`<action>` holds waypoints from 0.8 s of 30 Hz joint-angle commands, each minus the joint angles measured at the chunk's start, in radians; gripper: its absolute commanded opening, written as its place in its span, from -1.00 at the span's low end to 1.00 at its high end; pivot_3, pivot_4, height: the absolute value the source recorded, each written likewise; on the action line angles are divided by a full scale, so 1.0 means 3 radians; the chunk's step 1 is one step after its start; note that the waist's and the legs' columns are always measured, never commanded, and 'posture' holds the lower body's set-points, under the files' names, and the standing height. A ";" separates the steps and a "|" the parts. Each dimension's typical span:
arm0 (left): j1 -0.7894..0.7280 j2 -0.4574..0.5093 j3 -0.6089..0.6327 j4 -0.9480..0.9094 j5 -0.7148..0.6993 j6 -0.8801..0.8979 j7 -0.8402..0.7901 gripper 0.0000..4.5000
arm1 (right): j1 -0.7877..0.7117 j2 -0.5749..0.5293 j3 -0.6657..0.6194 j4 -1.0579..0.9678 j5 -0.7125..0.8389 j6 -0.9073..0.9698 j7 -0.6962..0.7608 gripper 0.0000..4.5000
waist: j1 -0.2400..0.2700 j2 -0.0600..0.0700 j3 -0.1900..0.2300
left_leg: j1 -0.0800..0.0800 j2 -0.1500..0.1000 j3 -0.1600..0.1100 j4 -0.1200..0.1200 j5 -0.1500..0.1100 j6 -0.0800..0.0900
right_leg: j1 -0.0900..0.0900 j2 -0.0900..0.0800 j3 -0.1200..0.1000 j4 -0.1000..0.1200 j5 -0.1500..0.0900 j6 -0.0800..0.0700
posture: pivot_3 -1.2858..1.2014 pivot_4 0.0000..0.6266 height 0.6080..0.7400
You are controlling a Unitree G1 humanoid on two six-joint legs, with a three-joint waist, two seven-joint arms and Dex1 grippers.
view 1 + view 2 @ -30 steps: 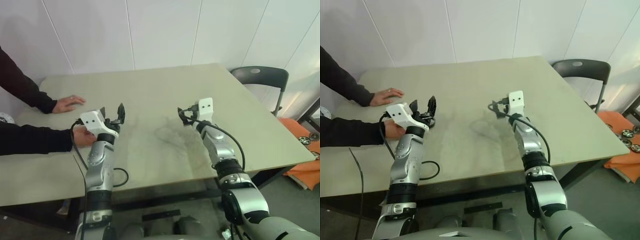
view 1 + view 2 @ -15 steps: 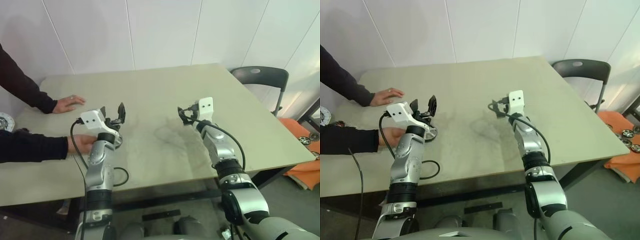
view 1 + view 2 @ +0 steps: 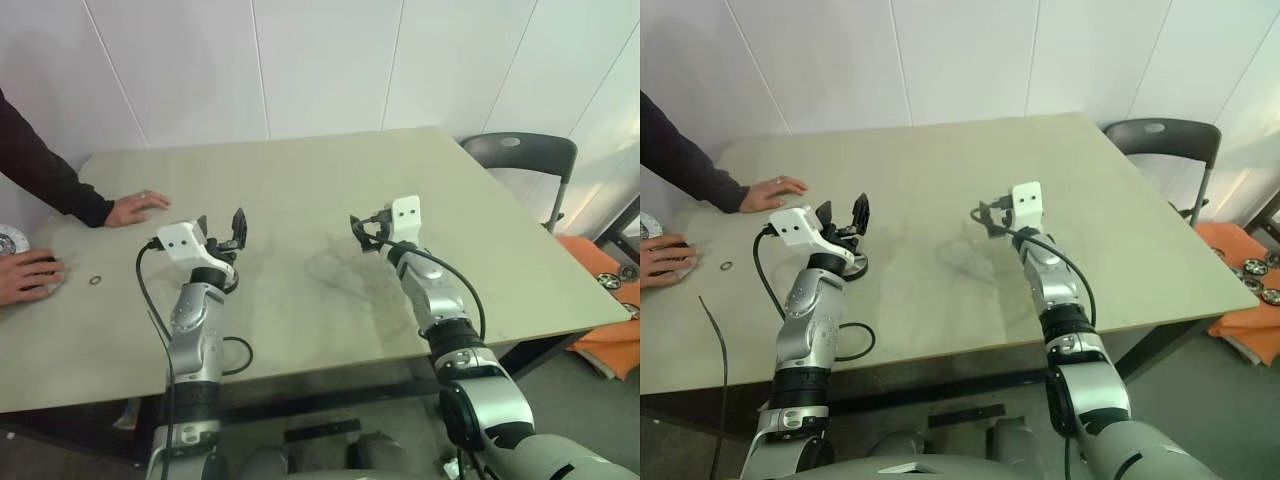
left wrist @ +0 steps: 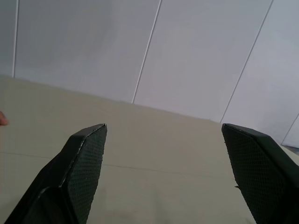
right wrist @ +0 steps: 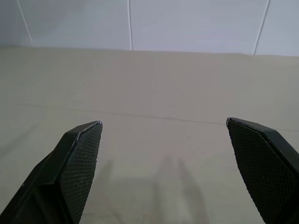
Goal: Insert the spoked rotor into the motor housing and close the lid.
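Left eye view: the main risk is judged to be the person's hand [image 3: 30, 276], which rests near the table's [image 3: 330, 180] left edge by a small ring [image 3: 95, 281]. A sweep by the left arm towards that side could strike it. The motor housing [image 3: 232, 281] is seen only as a round silver-rimmed part, just below and behind the left gripper [image 3: 222, 226] and partly hidden by the wrist. A blind descent could knock it aside.

Right eye view: a grey disc, likely the spoked rotor [image 3: 645, 223], is cut off at the table's left edge, well apart from both grippers. The right gripper [image 3: 983, 215] is held above mid-table.

Left wrist view: fingers [image 4: 86, 154] are spread wide, with nothing held. Bare table lies ahead.

Right wrist view: fingers [image 5: 79, 154] are likewise spread wide and empty over bare table.
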 commanded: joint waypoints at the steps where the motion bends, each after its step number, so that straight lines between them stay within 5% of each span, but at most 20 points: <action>1: -0.0014 0.0019 -0.0012 -0.0174 0.0006 0.0004 0.0007 0.86 | -0.0044 -0.0009 -0.0030 -0.0079 0.0002 -0.0038 -0.0028 0.97 | 0.0004 0.0000 0.0000 | 0.0000 0.0000 0.0000 0.0000 0.0000 0.0000 | 0.0000 0.0000 0.0000 0.0000 0.0000 0.0000 | 0.03 -1.00 1.00; 24: -0.0130 0.0039 0.0031 -0.0106 0.0008 -0.0008 -0.0002 0.86 | -0.0174 0.0000 -0.0023 0.0036 -0.0005 -0.0102 -0.0033 0.97 | 0.0003 0.0000 0.0000 | 0.0000 0.0000 0.0000 0.0000 0.0000 0.0000 | 0.0000 0.0000 0.0000 0.0000 0.0000 0.0000 | 0.03 -1.00 1.00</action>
